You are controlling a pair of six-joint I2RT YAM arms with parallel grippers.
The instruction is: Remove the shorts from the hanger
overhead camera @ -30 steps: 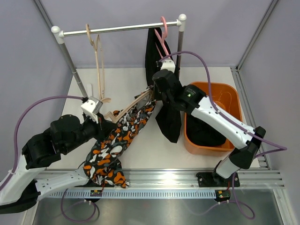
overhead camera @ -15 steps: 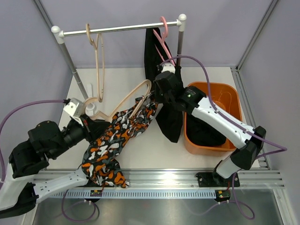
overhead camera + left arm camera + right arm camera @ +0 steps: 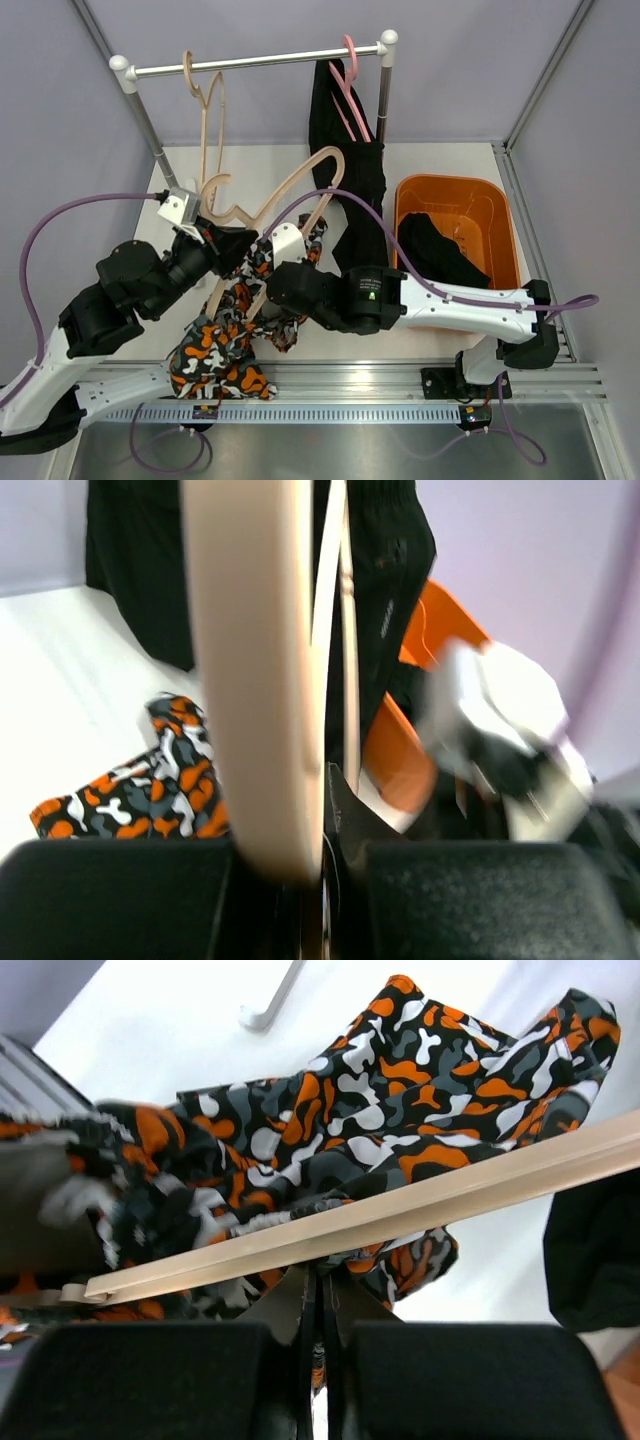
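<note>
Over the white table [image 3: 260, 160], centre frame, the left gripper [image 3: 215, 245] is clamping the wooden hanger [image 3: 290, 185] steady; the right gripper [image 3: 285, 285] is pinching the patterned shorts [image 3: 215, 350], likely to strip them.

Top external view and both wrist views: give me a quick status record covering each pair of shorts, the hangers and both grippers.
orange, white, grey and black patterned shorts: held up above white table, still partly on the held hanger
pale wooden hanger: off the rail, held
left gripper: shut on pale wooden hanger
right gripper: shut on patterned shorts
first black shorts: hanging from pink hanger on metal rail
second black shorts: in orange plastic tub
spare wooden hanger: bare, on rail
</note>
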